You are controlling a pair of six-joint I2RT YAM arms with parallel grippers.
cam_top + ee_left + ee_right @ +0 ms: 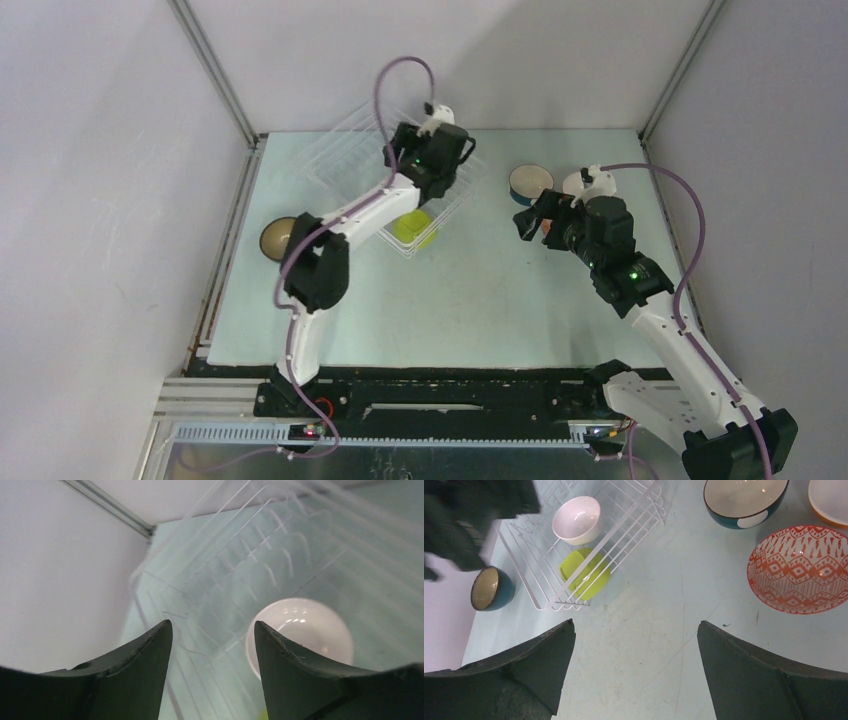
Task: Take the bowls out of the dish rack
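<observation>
The dish rack [345, 150] [626, 517] holds a white bowl [577, 520] [305, 630] and, at its near corner, a lime green bowl [413, 228] [585, 572]. My left gripper [428, 165] [213, 627] hovers over the rack, open, nothing between its fingers, with the white bowl just past its right finger [290, 675]. Left of the rack, a teal bowl [280, 237] [491, 587] rests on the table. My right gripper [522, 222] [635, 625] hangs open over bare table. Near it sit a dark blue bowl [530, 183] [744, 500], an orange-patterned bowl [799, 570] and an orange bowl [830, 500].
White walls with metal corner posts [215, 70] close in the table [450, 300] on the left, back and right. The left arm's dark wrist [469, 520] shows blurred above the rack's right side. A purple cable [385, 90] loops above the rack.
</observation>
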